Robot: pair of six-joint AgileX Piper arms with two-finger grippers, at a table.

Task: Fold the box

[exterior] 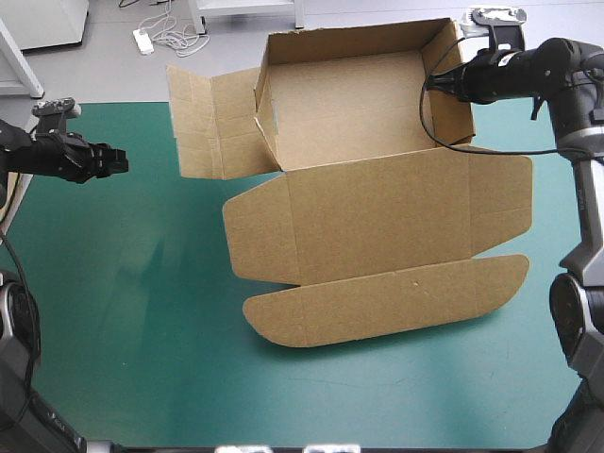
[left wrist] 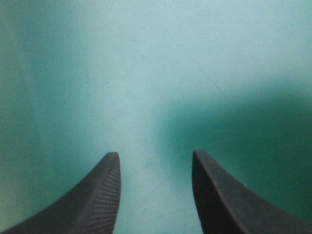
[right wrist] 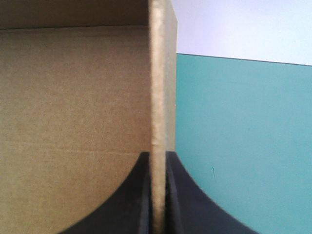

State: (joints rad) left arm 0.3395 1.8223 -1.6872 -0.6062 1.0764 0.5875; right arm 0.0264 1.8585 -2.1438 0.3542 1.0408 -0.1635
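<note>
R hand (right wrist: 157, 155) pinching box (exterior: 377, 203) wall, L hand (left wrist: 156, 158) wide, over teal-green cover (exterior: 142, 311), near left edge

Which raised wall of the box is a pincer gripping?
The wall on the robot's right: the right pincer is shut on its edge. The left pincer hangs open over the teal-green cover, away from the box.

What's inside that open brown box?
Nothing visible: the box shows only its bare brown floor. The right claw pinches its right wall. The table beneath is hidden.
</note>
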